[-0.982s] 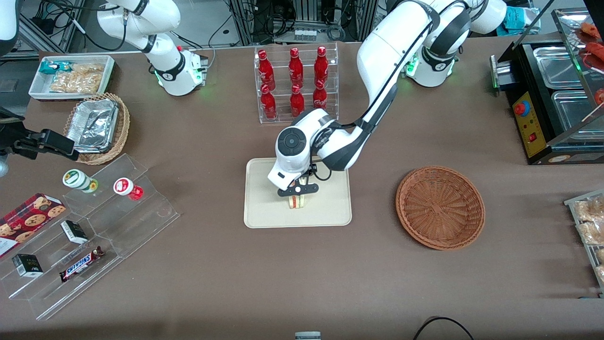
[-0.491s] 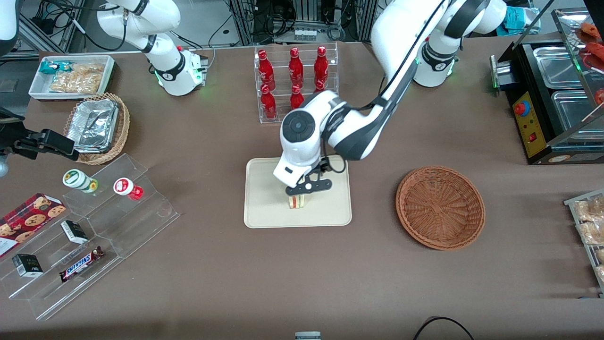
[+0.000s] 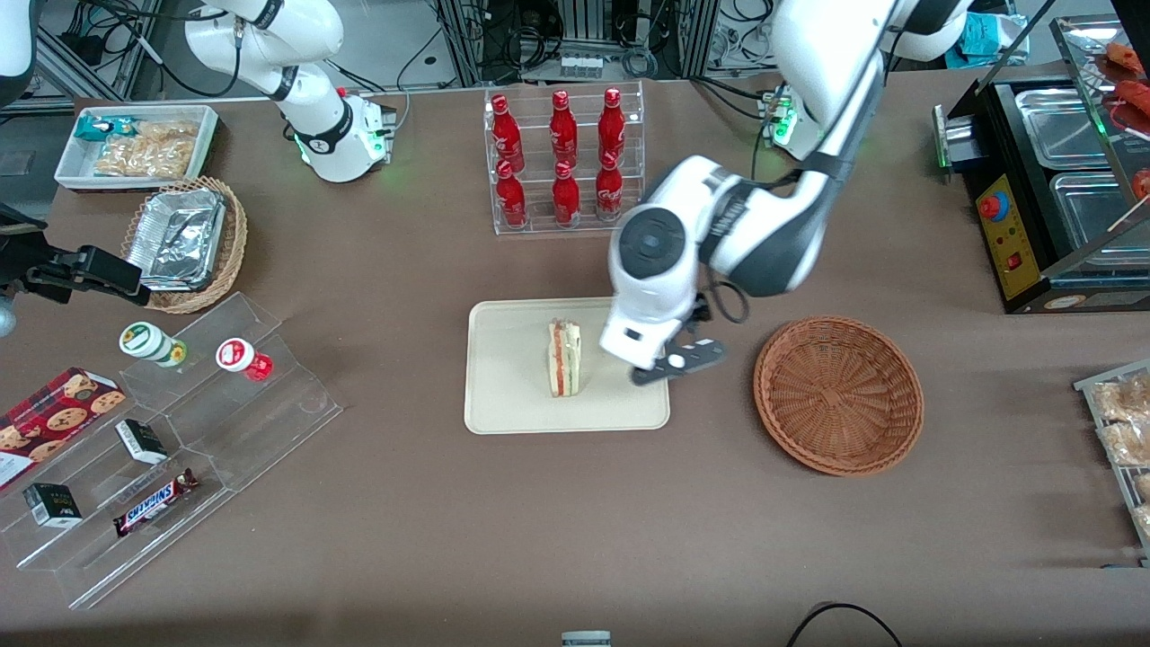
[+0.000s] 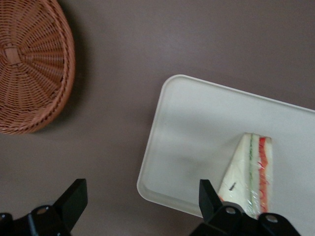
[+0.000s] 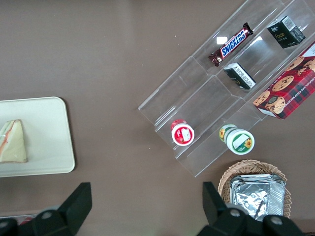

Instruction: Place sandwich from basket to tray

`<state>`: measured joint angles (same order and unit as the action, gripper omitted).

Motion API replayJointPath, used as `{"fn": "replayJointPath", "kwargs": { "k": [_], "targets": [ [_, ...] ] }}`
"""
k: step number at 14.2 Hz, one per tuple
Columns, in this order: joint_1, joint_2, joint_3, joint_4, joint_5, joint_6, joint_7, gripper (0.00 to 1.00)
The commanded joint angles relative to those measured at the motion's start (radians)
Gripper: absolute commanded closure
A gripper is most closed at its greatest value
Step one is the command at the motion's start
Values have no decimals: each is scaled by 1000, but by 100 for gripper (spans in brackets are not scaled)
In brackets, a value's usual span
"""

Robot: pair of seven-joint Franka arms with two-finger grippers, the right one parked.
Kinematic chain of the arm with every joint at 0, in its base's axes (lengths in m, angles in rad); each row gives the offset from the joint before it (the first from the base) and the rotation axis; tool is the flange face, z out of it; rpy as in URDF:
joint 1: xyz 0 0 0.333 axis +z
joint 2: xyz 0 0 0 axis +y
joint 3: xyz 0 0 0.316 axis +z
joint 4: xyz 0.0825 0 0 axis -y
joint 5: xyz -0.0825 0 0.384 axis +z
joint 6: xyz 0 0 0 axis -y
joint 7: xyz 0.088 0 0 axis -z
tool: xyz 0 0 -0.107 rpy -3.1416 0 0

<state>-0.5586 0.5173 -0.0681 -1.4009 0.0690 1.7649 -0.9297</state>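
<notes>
Our pincer (image 3: 676, 364) now hangs empty with its fingers (image 4: 74, 199) spread apart, raised above the tray's (image 3: 503, 409) edge that faces the wicker basket (image 3: 837, 394). A second ago we had it low over the middle of the tray, right at the sandwich (image 3: 564, 358); half a second ago it was already rising from it. Since then we have swung clear toward the basket, and the sandwich has stayed put, lying on the tray with its red and green filling showing. The basket sits bare on the brown tabletop (image 3: 575, 521), well apart from the tray. We judge the placing done: the wedge rests inside the rim, nothing grips it, and only the retreat remains.
</notes>
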Motion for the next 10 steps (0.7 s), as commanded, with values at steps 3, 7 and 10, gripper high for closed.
{"fn": "replayJointPath", "kwargs": {
  "k": [3, 7, 10],
  "targets": [
    [129, -242, -10, -280, -12, 1, 228, 0],
    [238, -367, -10, -404, -37, -8, 398, 0],
    [302, -420, -9, -417, -57, -99, 520, 0]
  ]
}}
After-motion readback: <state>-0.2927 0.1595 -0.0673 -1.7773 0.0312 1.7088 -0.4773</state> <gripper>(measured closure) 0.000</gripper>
